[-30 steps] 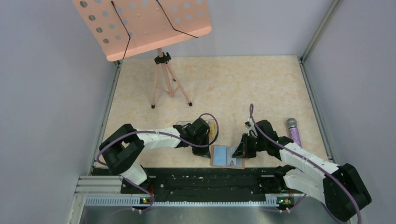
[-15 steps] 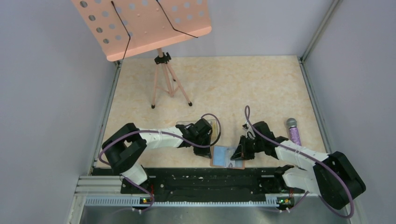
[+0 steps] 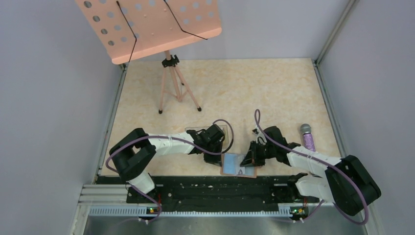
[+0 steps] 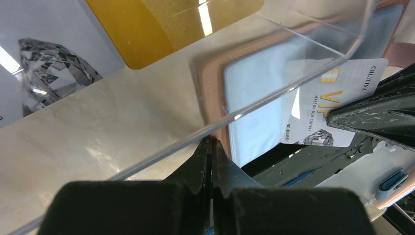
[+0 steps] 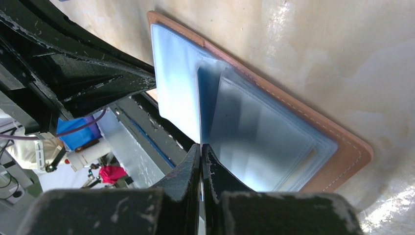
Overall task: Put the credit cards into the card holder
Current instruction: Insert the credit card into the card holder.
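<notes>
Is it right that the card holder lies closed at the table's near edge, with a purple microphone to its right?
The card holder lies open, not closed, at the table's near edge, with the purple microphone to its right; the right wrist view shows its open pockets.

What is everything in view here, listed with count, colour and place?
Music stand: one, salmon-pink, far left.
Microphone: one, purple, right side.
Card holder: one, brown with blue sleeves, open at near edge.
Clear plastic box: one, transparent, left of the holder.
Credit cards: three seen; yellow and diamond-print in the box, white VIP on the card holder.
Table: one, beige marble.
Left claw: black, shut, at the holder's left edge.
Right claw: black, shut, over the holder.
</notes>
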`<action>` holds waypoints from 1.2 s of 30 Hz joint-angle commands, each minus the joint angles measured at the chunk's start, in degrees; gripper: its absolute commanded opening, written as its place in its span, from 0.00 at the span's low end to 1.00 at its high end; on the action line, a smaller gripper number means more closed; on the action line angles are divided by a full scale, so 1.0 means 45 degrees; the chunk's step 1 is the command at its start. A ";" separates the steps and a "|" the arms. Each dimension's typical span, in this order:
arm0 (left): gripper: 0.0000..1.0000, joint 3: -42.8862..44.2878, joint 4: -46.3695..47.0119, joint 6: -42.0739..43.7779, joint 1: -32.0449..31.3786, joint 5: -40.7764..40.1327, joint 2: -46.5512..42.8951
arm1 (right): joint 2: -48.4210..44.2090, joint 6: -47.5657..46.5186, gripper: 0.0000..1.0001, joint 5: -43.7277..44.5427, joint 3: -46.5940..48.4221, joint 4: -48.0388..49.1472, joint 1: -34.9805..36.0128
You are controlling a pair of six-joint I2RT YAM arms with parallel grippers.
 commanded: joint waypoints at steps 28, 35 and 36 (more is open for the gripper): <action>0.00 0.0006 -0.0432 -0.0161 -0.0195 -0.0010 0.0765 | 0.0398 0.1217 0.00 0.1390 0.0052 0.2267 -0.0081; 0.00 0.0055 -0.0393 -0.0189 -0.0203 0.0001 0.0788 | 0.0355 0.1403 0.02 0.1154 -0.0260 0.2053 -0.0086; 0.00 0.0073 -0.0391 -0.0169 -0.0202 0.0001 0.0808 | 0.0346 0.1299 0.03 0.1213 -0.0167 0.1811 -0.0070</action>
